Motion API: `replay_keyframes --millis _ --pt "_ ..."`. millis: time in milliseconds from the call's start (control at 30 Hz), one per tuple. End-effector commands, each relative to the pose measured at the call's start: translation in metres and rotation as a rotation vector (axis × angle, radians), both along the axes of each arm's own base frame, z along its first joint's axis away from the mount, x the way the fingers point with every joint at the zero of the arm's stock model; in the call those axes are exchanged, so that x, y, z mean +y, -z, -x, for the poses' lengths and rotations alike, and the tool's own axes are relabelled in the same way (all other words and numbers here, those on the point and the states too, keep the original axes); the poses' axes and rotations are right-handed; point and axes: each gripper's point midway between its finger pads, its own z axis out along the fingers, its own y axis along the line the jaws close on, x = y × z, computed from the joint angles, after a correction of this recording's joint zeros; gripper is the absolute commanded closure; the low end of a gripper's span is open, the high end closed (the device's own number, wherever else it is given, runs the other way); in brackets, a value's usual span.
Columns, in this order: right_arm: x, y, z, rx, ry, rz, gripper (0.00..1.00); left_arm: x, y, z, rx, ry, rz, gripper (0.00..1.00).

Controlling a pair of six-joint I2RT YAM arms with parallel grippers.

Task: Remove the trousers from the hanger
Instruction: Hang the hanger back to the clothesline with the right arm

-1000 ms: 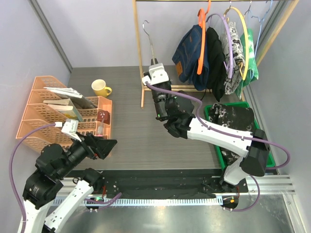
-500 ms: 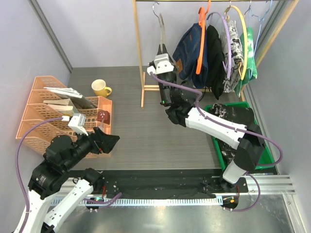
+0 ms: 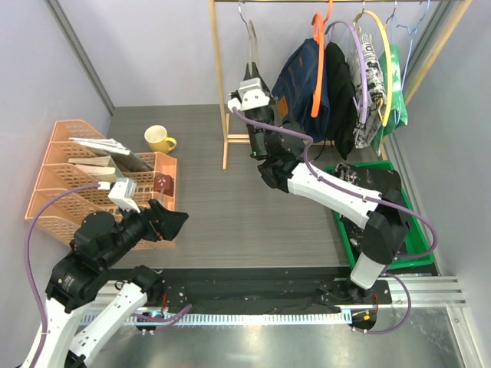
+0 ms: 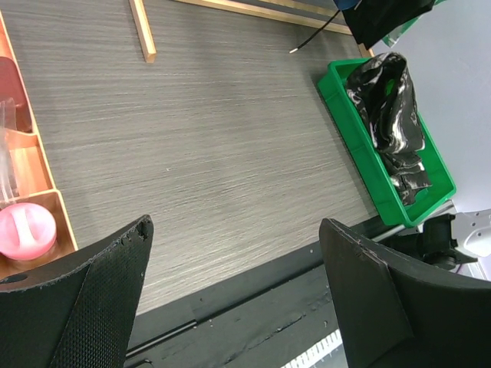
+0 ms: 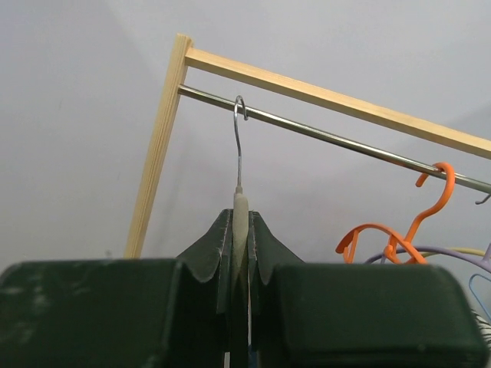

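**Obscured or cut off**
- Orange file racks (image 3: 52,180), left of the left tool (image 3: 175,226): they hold papers, print not legible.
- Pink round object (image 4: 27,230), just beside the left tool's left finger: kind not determinable.
- Hanger (image 3: 252,50): its shoulders are hidden behind the right tool (image 5: 240,230) in the wrist view. Only the wire hook and pale neck show.
- Hangers right of the right tool: several hook tops are cut by the frame edge, so the number is uncertain.
- Green-and-white pair (image 3: 397,96): largely covered by its neighbour and a yellow hanger (image 3: 385,57).

**Counts**
- Arms: two.
- Yellow mug (image 3: 159,139): one, on the counter (image 3: 207,207), ahead of the left tool.
- Wooden rack (image 3: 218,84) with metal rail (image 5: 345,142): one.
- Trousers: five.
  - Four hang from the rail to the right of the right tool. In order outward they are the navy denim pair (image 3: 301,84), the black pair (image 3: 337,103), the newspaper-print pair (image 3: 370,88) and the green-and-white pair.
  - One is off the rail: the marbled pair (image 4: 387,107) lies crumpled in the green bin (image 4: 360,149). That is below and to the right of the right tool, and far right of the left tool.

**Tools**
- Left tool: fingers spread wide, holding nothing, above bare counter and touching nothing.
- Right tool: raised to the rail, fingers pressed together on the neck of the bare hanger. The hanger's hook sits over the rail directly above the tool, near the rack's left post.
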Motion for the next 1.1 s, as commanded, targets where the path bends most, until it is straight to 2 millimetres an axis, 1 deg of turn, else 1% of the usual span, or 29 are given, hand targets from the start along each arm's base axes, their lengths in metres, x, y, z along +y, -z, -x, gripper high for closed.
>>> replay_keyframes --millis 0,33,67,133,300,467,767,933,1067 --pt "-0.008 -0.040 0.019 -0.100 -0.047 -0.079 0.99 -0.001 -0.011 -0.005 -0.049 0.000 -0.001 0.12" --pt "-0.004 -0.035 0.020 -0.090 -0.060 -0.065 0.99 0.000 -0.010 -0.006 -0.047 -0.003 -0.005 0.11" --pt "-0.006 -0.037 0.024 -0.090 -0.066 -0.069 0.99 -0.002 -0.009 -0.007 -0.044 0.001 -0.005 0.11" --pt "-0.003 -0.031 0.027 -0.077 -0.070 -0.062 0.99 -0.003 -0.007 -0.008 -0.038 0.004 -0.006 0.11" --pt "-0.008 -0.031 0.032 -0.079 -0.061 -0.062 0.99 -0.006 -0.008 -0.008 -0.030 0.013 0.003 0.11" --pt "-0.007 -0.039 0.035 -0.094 -0.070 -0.056 0.99 -0.005 -0.011 -0.008 -0.035 0.006 0.017 0.11" --pt "-0.007 -0.052 0.036 -0.108 -0.059 -0.037 0.99 -0.008 -0.015 -0.009 -0.035 0.007 0.032 0.12" --pt "-0.003 -0.062 0.039 -0.113 -0.080 -0.030 0.99 -0.010 -0.016 -0.011 -0.033 0.013 0.031 0.12" --pt "-0.003 -0.066 0.038 -0.118 -0.064 -0.017 0.99 -0.011 -0.015 -0.011 -0.031 0.016 0.029 0.12"
